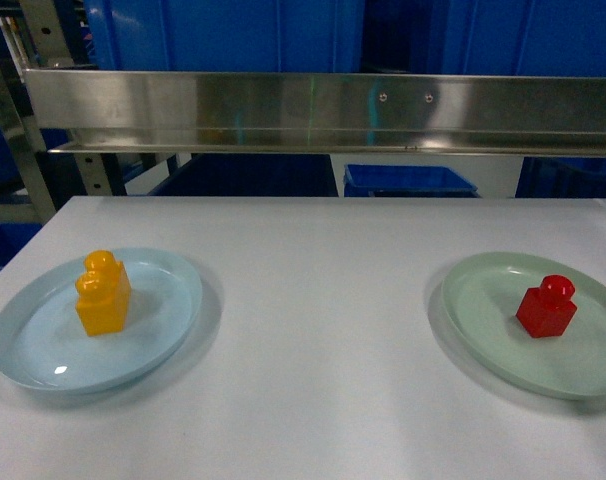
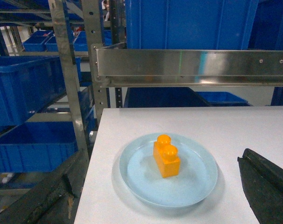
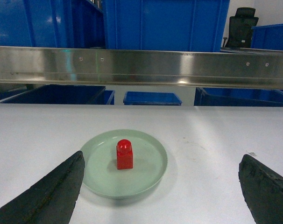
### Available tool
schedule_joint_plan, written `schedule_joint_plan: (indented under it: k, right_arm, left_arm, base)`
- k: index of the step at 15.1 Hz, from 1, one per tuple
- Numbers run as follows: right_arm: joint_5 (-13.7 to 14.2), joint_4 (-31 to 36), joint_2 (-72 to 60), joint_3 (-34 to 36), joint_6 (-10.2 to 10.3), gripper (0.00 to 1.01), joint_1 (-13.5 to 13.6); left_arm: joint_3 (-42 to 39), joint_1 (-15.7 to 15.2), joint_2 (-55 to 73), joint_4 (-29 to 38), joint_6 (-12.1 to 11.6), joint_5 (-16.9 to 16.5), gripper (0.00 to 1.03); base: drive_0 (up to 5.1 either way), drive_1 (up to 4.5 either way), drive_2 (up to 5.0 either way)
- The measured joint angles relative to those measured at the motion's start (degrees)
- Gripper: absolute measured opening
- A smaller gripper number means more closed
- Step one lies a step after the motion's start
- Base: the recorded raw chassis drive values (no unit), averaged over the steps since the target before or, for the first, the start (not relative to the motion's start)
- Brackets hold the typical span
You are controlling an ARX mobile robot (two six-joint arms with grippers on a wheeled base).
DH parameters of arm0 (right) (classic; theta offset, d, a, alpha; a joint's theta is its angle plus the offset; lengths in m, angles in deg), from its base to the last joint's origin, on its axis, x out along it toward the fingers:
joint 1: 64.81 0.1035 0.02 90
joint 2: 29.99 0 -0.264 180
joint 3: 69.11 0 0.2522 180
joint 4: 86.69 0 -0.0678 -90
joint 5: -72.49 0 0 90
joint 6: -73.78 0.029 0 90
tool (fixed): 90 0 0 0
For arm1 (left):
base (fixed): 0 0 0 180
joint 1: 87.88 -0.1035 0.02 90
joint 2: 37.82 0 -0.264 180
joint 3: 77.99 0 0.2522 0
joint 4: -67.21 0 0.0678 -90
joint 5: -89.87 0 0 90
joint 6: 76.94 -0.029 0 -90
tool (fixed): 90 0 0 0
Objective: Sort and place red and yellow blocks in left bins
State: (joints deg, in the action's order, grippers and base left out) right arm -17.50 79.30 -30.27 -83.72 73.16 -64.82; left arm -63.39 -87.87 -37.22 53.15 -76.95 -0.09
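White counter (image 1: pixel 313 330) under steel shelf rail. Red brick (image 3: pixel 124 154) upright on green plate (image 3: pixel 153 179), dead ahead between right gripper's (image 3: pixel 160 186) spread jaws. Yellow brick (image 2: pixel 166 156) on blue plate (image 2: pixel 141 186), ahead between left gripper's (image 2: pixel 155 196) spread jaws.

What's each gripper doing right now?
Left gripper: open, empty.
Right gripper: open, empty.

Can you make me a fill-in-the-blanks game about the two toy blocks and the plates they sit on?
1. The yellow block sits on the pale ____ plate.
2. The red block sits on the pale ____ plate.
3. The yellow block has ____ studs on top.
4. The right gripper's fingers are spread wide, so it is ____.

Missing words: blue; green; two; open
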Motion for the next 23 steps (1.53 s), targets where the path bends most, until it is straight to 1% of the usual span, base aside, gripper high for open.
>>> schedule_joint_plan:
  k: [23]
  right_arm:
    - [0.0,0.0,0.0,0.0,0.0,0.98,0.0]
  left_arm:
    - [0.0,0.0,0.0,0.1,0.0,0.0,0.98]
  base:
    - [0.0,0.00,0.0]
